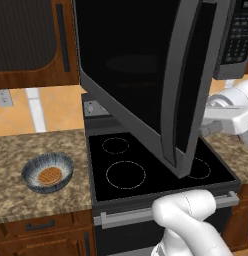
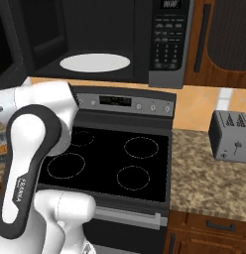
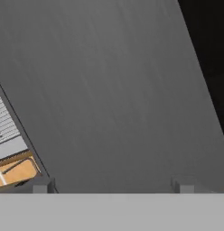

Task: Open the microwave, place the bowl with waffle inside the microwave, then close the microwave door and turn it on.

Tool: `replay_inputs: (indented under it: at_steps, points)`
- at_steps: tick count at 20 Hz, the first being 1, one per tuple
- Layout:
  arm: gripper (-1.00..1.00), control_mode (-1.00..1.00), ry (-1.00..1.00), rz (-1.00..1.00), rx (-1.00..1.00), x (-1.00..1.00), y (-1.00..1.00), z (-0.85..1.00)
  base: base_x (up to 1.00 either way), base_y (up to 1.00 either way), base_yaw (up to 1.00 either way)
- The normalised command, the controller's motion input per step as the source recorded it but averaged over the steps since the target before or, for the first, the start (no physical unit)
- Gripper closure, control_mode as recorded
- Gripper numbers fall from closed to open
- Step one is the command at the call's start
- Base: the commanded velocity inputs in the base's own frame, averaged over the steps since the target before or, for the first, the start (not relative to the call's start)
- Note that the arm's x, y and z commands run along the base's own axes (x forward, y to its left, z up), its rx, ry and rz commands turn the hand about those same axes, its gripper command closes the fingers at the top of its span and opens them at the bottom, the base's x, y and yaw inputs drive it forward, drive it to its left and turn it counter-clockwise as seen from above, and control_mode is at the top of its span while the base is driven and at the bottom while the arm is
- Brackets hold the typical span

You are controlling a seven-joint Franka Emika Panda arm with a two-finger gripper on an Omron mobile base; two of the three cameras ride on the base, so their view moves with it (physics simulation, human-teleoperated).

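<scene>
The microwave (image 2: 167,44) hangs over the stove with its cavity exposed and the white turntable (image 2: 95,62) in sight. The microwave door (image 1: 131,75) stands swung out wide to the left, its black glass facing the left base view. On the left counter sits the striped bowl (image 1: 58,162) with the waffle (image 1: 49,175) inside it. My hand is behind the door's free edge. In the hand view my gripper (image 3: 111,188) is open, its fingertips (image 3: 40,187) wide apart with nothing between them, close against the door's (image 3: 109,90) grey face.
The black stove (image 2: 110,158) lies below the microwave. A grey toaster (image 2: 229,135) stands on the right granite counter. The left counter (image 1: 26,145) runs under a brown wall cabinet (image 1: 31,40). The open door overhangs the stove's front.
</scene>
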Motion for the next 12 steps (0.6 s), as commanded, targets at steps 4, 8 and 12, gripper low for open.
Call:
replay_inputs:
  at_steps: [4,8,12]
  points:
    - [-1.0,-1.0,0.0,0.01,0.0,-0.18,0.36,0.0,0.0,0.0,0.0]
    - [-1.0,-1.0,0.0,0.0,0.0,-0.02,0.3,0.0,0.0,0.0,0.0]
    - [-1.0,-1.0,0.0,0.0,0.0,0.0,0.36,0.0,0.0,0.0,0.0]
